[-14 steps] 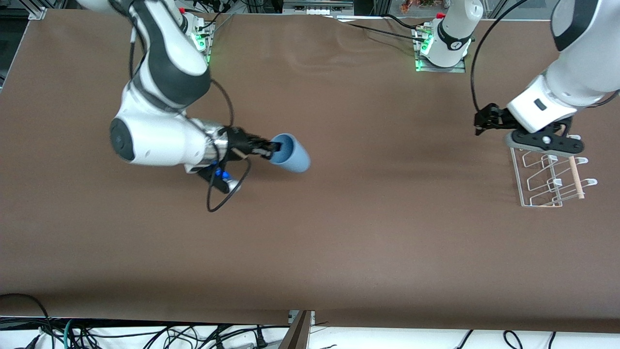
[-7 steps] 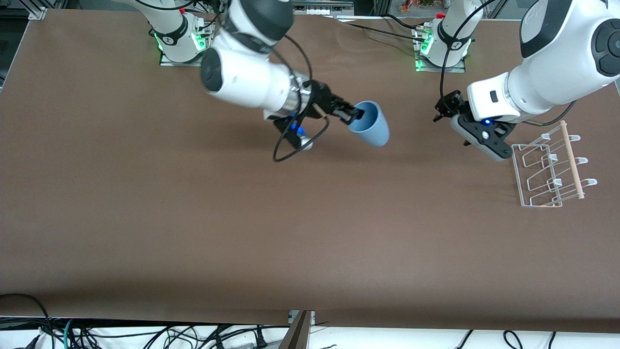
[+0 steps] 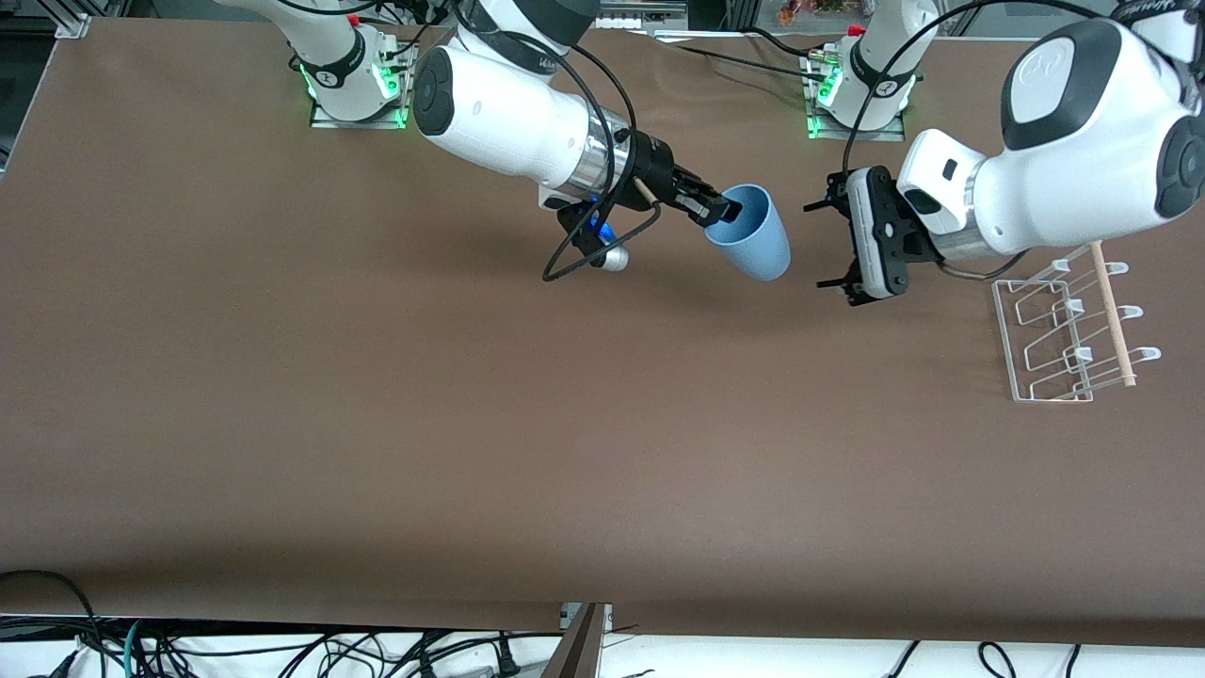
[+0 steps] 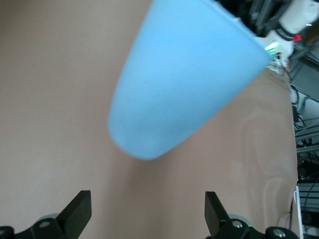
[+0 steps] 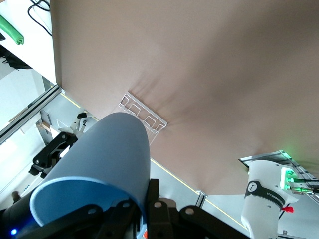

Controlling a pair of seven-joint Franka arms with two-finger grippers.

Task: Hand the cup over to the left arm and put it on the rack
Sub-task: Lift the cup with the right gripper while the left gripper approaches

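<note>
The right gripper (image 3: 711, 209), clamped on the rim of the blue cup (image 3: 753, 235), has carried it from the right arm's end of the table to the air over the middle in the past second, base tipped toward the waiting partner. The left gripper (image 3: 830, 242) has swung off the rack (image 3: 1068, 330) and turned to face it, fingers (image 3: 815, 204) spread wide on either side of the cup's line of approach; in the left wrist view the cup's base (image 4: 149, 134) hangs just ahead of the open fingertips (image 4: 79, 211). The two are near but apart. The handover looks about ready: the left gripper would need to close on the body before the right lets go. The rack stands free at the left arm's end of the table.
</note>
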